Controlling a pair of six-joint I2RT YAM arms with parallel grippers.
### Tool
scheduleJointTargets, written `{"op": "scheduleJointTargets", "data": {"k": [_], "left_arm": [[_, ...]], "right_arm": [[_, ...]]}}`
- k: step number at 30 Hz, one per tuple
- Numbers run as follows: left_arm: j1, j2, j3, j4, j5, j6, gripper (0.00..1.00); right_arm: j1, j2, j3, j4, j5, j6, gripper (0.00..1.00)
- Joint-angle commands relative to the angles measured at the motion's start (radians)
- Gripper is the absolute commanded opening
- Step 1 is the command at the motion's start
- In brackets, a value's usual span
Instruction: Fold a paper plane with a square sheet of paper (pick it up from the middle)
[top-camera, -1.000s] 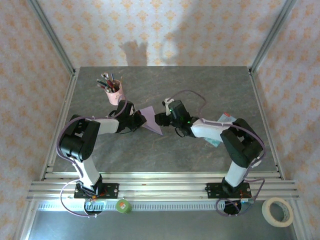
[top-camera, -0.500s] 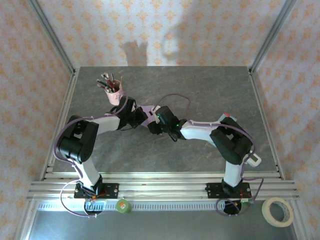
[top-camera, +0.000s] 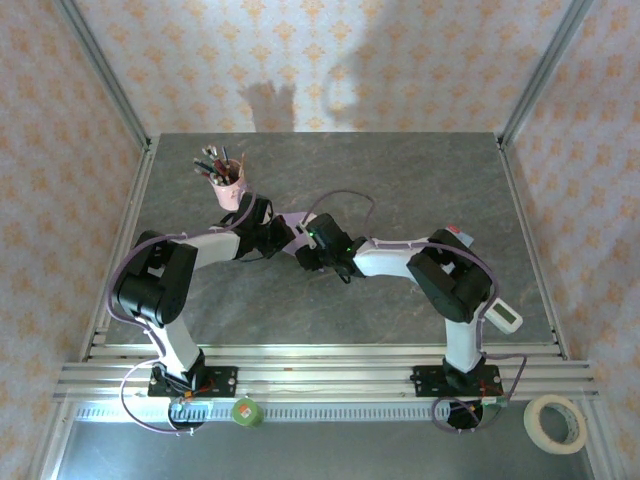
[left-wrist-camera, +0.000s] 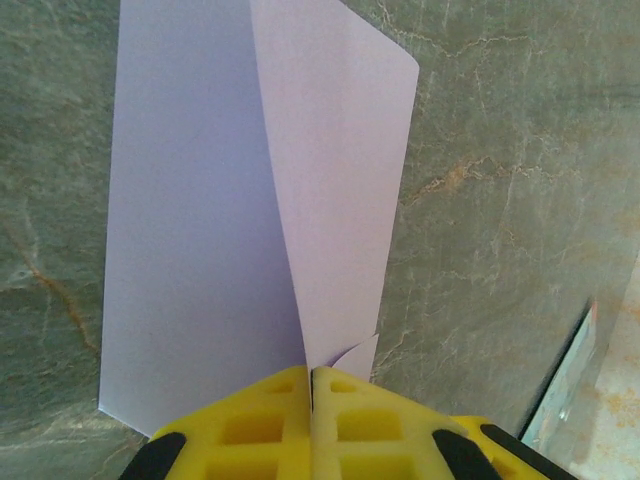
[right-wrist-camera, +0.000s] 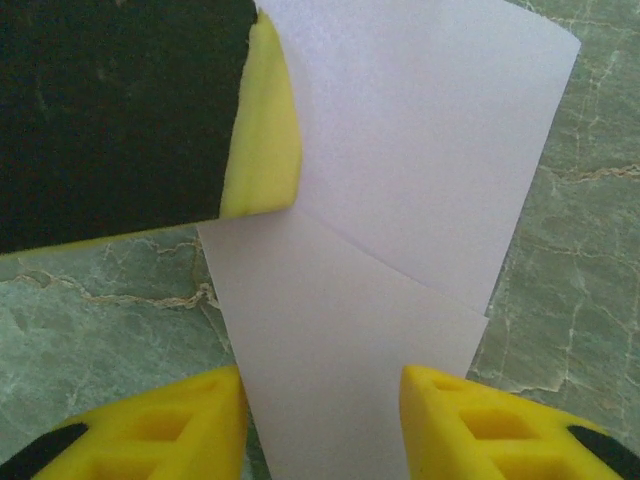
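Left gripper (left-wrist-camera: 310, 385): yellow pads pressed fully together on the near edge of the sheet of paper (left-wrist-camera: 190, 230), pinching it right at a fold line. The sheet runs away from the gripper over the grey marbled tabletop (left-wrist-camera: 500, 200), one part lying flat to the left, the other raised as a flap along the crease. Right gripper (right-wrist-camera: 325, 425): jaws partway apart, with the sheet's narrower end lying in the gap between its two yellow fingers (right-wrist-camera: 170, 430); cannot tell whether either pad touches the paper, and no grip is seen. The right wrist view also catches the left gripper's black body and yellow pad at upper left, set on the sheet's left edge, and a diagonal edge where one layer overlaps another. The paper is plain pale lilac on the faces that show. In the top view both arms reach inward and the grippers meet left of centre on the tabletop, with a sliver of lilac between and just behind them. That view also places a pink pen cup (top-camera: 229, 188) near the left gripper, behind and to its left, and a tape roll (top-camera: 556, 423) off the tabletop at the near right corner. The wrist views give the crease and layers, which are too small to make out from above
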Motion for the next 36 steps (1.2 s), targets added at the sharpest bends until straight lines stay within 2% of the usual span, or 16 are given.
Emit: {"op": "scheduleJointTargets", "data": {"k": [1, 7, 20, 36], "left_arm": [[-0.009, -0.018, 0.031, -0.024, -0.021, 0.007, 0.05], [-0.011, -0.019, 0.034, -0.021, -0.018, 0.003, 0.05], [-0.011, -0.019, 0.031, -0.022, -0.015, 0.003, 0.06], [-0.009, -0.023, 0.028, -0.024, -0.012, 0.004, 0.08]], "right_arm": [[0.007, 0.024, 0.013, -0.011, 0.029, 0.005, 0.44], [0.007, 0.032, 0.014, -0.018, 0.024, 0.002, 0.46], [0.007, 0.040, 0.014, -0.017, 0.057, 0.005, 0.35], [0.007, 0.046, -0.006, 0.012, 0.024, 0.030, 0.24]]}}
